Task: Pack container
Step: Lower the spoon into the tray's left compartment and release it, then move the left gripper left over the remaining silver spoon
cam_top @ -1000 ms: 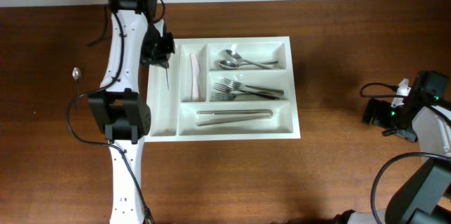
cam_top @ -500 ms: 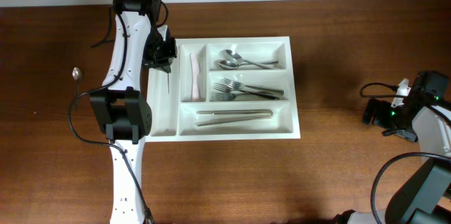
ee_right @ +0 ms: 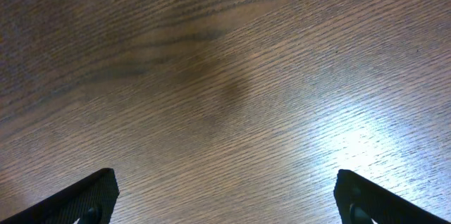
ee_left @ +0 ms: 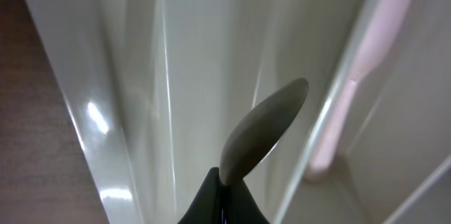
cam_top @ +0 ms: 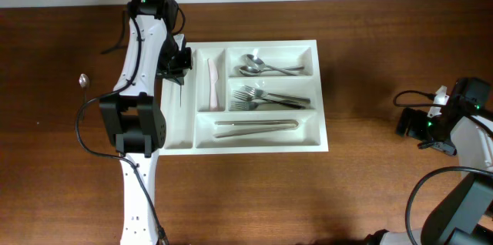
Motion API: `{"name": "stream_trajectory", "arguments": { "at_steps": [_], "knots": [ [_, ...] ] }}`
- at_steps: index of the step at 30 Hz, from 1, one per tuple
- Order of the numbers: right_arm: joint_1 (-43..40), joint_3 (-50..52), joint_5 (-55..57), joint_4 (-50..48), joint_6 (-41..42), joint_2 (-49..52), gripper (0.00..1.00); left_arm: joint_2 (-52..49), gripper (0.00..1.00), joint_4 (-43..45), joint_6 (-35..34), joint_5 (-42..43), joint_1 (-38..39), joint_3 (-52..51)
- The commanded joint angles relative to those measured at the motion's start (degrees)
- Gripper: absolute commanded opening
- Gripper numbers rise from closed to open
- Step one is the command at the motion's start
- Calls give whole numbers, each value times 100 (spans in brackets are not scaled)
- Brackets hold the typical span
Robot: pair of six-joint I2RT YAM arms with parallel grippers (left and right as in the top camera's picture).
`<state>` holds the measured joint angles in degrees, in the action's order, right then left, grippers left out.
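Note:
The container [cam_top: 320,91] is a big white cutlery tray at the table's middle. My left gripper [cam_top: 177,63] hangs over its far-left narrow compartment [cam_top: 176,118] and is shut on a thin metal utensil [cam_top: 182,88]. In the left wrist view the gripper [ee_left: 224,190] pinches that utensil [ee_left: 264,131], whose rounded grey end points down into the white compartment [ee_left: 176,55]. A pink item [ee_left: 366,62] lies beyond the divider. My right gripper [cam_top: 410,122] stays far right over bare wood, open, its fingertips [ee_right: 91,192] wide apart with nothing between them.
The tray holds the pink item [cam_top: 209,83], spoons [cam_top: 262,65], forks [cam_top: 266,99] and a long metal piece [cam_top: 256,125]. A small metal utensil [cam_top: 83,81] lies on the table left of the left arm. Cables run beside the right arm [cam_top: 462,122].
My left arm has moved down a little, keeping the utensil over the far-left compartment. The right arm has not moved.

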<state>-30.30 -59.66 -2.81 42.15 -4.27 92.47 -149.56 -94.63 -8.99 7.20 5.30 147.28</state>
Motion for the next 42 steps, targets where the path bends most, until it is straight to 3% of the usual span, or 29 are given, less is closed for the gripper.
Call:
{"name": "stream_trajectory", "arguments": {
  "at_steps": [1, 17, 26, 29, 31, 37, 42],
  "knots": [
    [-11, 13, 50, 0, 70, -96, 99, 225, 4, 122, 96, -79, 24, -160],
    [-11, 13, 50, 0, 70, -96, 99, 225, 11, 275, 96, -61, 22, -295],
    [-11, 13, 50, 0, 70, -96, 99, 238, 30, 339, 247, -61, -74, 68],
    [-11, 13, 50, 0, 70, -96, 99, 282, 36, 205, 291, -63, -221, 669],
    [-11, 13, 50, 0, 70, -96, 99, 337, 47, 118, 291, -63, -334, 1021],
    [-11, 13, 50, 0, 70, -96, 99, 608, 61, -208, 389, -271, -933, 1744],
    [-11, 13, 50, 0, 70, -96, 99, 719, 63, -208, 625, -275, -1700, 1744]
  ]
}}
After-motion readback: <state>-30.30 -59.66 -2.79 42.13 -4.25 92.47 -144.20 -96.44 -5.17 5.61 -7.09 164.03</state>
